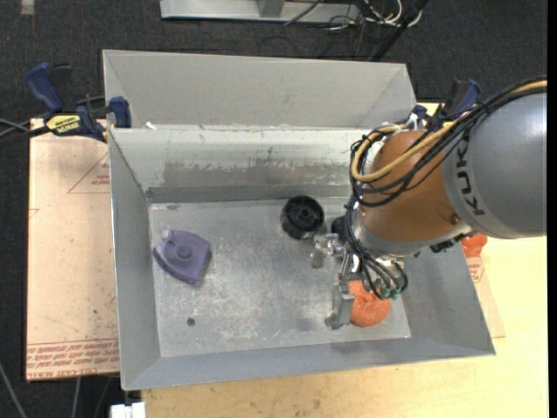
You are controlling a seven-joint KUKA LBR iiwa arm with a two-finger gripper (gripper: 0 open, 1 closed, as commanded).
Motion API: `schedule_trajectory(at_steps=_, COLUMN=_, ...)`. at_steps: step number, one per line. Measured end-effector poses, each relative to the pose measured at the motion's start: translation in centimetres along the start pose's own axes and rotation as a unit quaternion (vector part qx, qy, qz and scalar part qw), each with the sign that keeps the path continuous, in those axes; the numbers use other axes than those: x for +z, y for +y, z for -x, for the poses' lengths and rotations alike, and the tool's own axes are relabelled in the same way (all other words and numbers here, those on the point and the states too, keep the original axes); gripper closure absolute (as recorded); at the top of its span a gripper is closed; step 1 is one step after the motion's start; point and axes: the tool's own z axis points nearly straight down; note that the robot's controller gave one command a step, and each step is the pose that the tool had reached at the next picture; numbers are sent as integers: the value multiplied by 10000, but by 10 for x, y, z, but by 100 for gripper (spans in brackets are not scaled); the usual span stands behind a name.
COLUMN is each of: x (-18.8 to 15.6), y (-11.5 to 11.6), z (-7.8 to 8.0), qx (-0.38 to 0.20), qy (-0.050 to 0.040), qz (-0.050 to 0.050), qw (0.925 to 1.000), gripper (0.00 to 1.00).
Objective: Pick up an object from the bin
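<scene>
A: Largest first, go.
B: Grey bin (130,259). Then the arm (418,190), orange cover and cables, coming in from the right.
A: Tool?
B: The gripper (346,307) is low over the bin floor, near-right corner. Released or clenched, can't tell.
A: Loose things?
B: Purple flat piece (183,257) at the left, well apart. Black round part (302,216) mid-floor toward the back. Smallest is the orange-red lump (372,312), right against the gripper in that near-right corner.
</scene>
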Motion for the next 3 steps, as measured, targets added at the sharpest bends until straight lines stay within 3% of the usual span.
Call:
schedule_trajectory(at_steps=1, x=-4, y=0, z=2, qx=1, qy=-36, qz=1, qw=10000, gripper=0)
schedule_trajectory(at_steps=2, x=19, y=-43, z=0, qx=-112, qy=-40, qz=9, qw=9999, gripper=0)
schedule_trajectory(at_steps=3, x=28, y=-91, z=-7, qx=-759, qy=-21, qz=0, qw=9971, gripper=0)
